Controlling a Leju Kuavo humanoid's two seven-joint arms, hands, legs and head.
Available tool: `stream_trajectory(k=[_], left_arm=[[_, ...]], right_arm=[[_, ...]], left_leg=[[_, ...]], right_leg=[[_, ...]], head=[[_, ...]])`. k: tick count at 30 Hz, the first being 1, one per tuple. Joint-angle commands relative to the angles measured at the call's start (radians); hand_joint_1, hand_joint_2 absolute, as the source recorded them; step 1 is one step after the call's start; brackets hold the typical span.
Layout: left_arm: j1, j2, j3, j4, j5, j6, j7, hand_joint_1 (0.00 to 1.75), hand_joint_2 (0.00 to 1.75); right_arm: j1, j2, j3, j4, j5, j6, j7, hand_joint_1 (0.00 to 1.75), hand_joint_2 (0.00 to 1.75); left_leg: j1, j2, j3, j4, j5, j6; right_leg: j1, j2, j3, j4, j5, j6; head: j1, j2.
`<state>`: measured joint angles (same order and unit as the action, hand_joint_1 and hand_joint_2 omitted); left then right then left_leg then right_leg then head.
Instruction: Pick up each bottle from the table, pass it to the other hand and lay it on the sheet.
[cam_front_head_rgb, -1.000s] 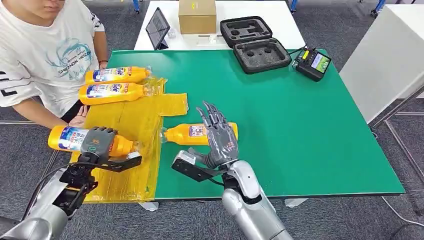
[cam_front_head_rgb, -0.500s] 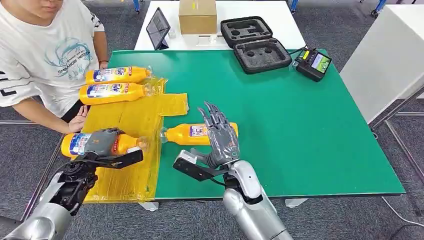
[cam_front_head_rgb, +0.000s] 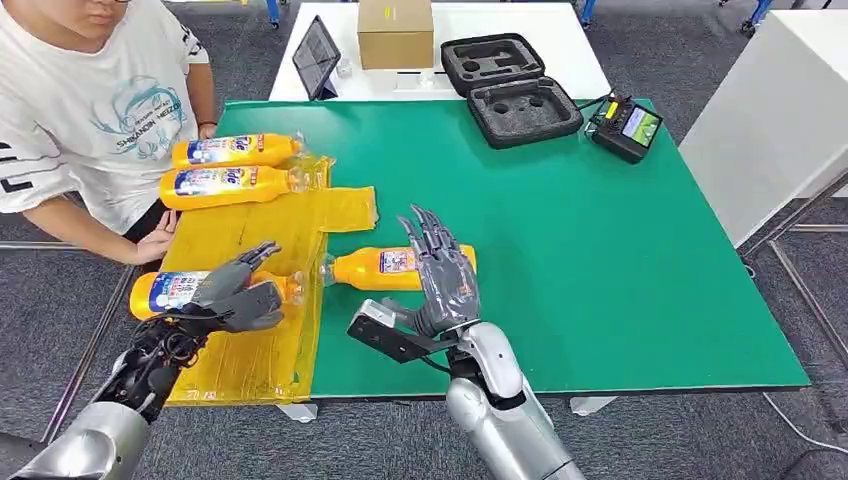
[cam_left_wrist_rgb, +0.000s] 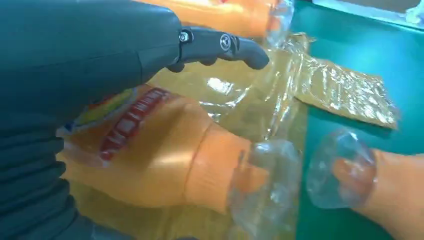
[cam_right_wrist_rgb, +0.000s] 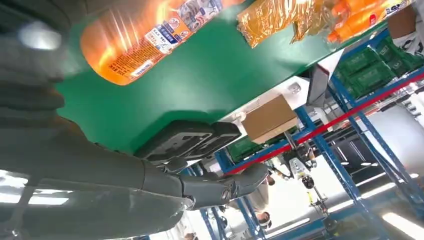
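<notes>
Bright, even overhead indoor light, head view sharp with soft short shadows, glare glinted on the crinkled yellow sheet (cam_front_head_rgb: 262, 235), left wrist view was blurred and out of focus up close, right wrist view was blown out white toward the ceiling lights

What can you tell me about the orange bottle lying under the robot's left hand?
The orange bottle is plastic, with a blue, white and red label and a clear cap. It lies on its side on the yellow sheet, near the table's left edge, cap pointing toward the bottle on the green mat. The left hand is over its neck end, fingers spread rather than wrapped around it.
</notes>
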<state>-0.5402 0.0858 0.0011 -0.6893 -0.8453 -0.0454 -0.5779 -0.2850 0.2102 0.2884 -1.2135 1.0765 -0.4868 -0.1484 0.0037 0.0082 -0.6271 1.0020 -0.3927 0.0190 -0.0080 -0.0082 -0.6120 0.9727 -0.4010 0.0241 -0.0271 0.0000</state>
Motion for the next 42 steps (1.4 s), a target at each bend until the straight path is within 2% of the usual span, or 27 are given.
stream_trajectory(k=[1, 11, 17, 19, 20, 22, 23, 26, 31, 42], left_arm=[[0.000, -0.014, -0.024, 0.067, 0.001, -0.011, 0.012, 0.00, 0.00], [-0.004, -0.014, -0.030, 0.076, 0.019, -0.009, 0.015, 0.00, 0.00], [-0.002, -0.037, 0.081, 0.056, 0.241, -0.144, -0.005, 0.00, 0.00], [0.004, -0.059, 0.139, 0.023, 0.327, -0.077, -0.011, 0.00, 0.00], [0.004, -0.079, 0.186, -0.001, 0.378, 0.000, -0.011, 0.00, 0.00], [0.011, -0.096, 0.204, -0.054, 0.405, 0.168, -0.035, 0.00, 0.00], [0.015, -0.122, 0.267, -0.101, 0.468, 0.283, -0.085, 0.00, 1.75], [0.033, -0.114, 0.249, -0.157, 0.601, 0.316, -0.115, 0.00, 1.75], [0.045, -0.098, 0.177, -0.234, 0.695, 0.421, -0.120, 0.00, 1.75], [0.052, -0.098, 0.117, -0.289, 0.748, 0.461, -0.120, 0.00, 1.75]], right_arm=[[-0.024, -0.007, -0.020, 0.049, -0.002, 0.000, 0.002, 0.00, 1.75], [-0.022, -0.007, -0.021, 0.048, 0.003, -0.002, 0.005, 0.00, 1.75], [-0.034, -0.007, -0.020, 0.086, 0.014, 0.004, 0.024, 0.00, 1.75], [-0.046, -0.011, -0.024, 0.121, 0.036, 0.024, 0.056, 0.00, 1.75], [-0.064, -0.013, -0.033, 0.156, 0.051, 0.039, 0.082, 0.00, 1.75], [-0.111, -0.021, -0.049, 0.238, 0.078, 0.066, 0.118, 0.00, 1.75], [-0.142, -0.030, -0.056, 0.296, 0.095, 0.089, 0.156, 0.00, 1.75], [-0.256, -0.049, -0.084, 0.513, 0.070, 0.073, 0.151, 0.00, 1.75], [-0.347, -0.077, -0.094, 0.700, 0.104, 0.190, 0.251, 0.00, 1.75], [-0.376, -0.098, -0.102, 0.767, 0.120, 0.250, 0.289, 0.00, 1.75]], left_leg=[[0.000, -0.001, 0.004, -0.001, -0.001, -0.001], [0.000, 0.000, 0.003, -0.001, -0.001, 0.000], [0.000, 0.000, 0.003, -0.001, -0.001, 0.000], [0.000, 0.000, 0.004, -0.001, -0.001, -0.001], [0.000, 0.000, 0.004, -0.001, -0.001, 0.000], [0.001, 0.000, 0.003, -0.001, -0.001, 0.000], [0.001, 0.000, 0.004, 0.000, -0.001, -0.001], [0.001, 0.001, 0.001, 0.000, 0.000, 0.000], [0.001, 0.000, 0.002, 0.000, -0.001, 0.000], [0.000, -0.001, -0.001, 0.001, 0.000, 0.000]], right_leg=[[0.000, 0.000, 0.004, -0.001, -0.001, -0.001], [0.000, 0.000, 0.003, -0.001, -0.001, 0.000], [0.000, 0.001, 0.003, -0.001, -0.001, 0.000], [0.000, 0.001, 0.004, -0.001, -0.001, 0.000], [0.000, 0.001, 0.004, -0.001, -0.001, 0.000], [0.001, 0.000, 0.004, -0.001, -0.001, 0.000], [0.001, 0.001, 0.005, -0.001, -0.001, 0.000], [0.001, 0.001, 0.001, -0.001, 0.000, 0.000], [0.001, 0.001, 0.003, -0.001, 0.000, 0.000], [0.000, -0.001, 0.000, 0.000, 0.000, 0.000]], head=[[0.000, 0.000], [0.000, 0.000], [0.000, 0.000], [0.000, 0.000], [0.000, 0.000], [0.000, 0.000], [0.000, 0.000], [0.000, 0.000], [0.000, 0.000], [0.000, 0.000]])
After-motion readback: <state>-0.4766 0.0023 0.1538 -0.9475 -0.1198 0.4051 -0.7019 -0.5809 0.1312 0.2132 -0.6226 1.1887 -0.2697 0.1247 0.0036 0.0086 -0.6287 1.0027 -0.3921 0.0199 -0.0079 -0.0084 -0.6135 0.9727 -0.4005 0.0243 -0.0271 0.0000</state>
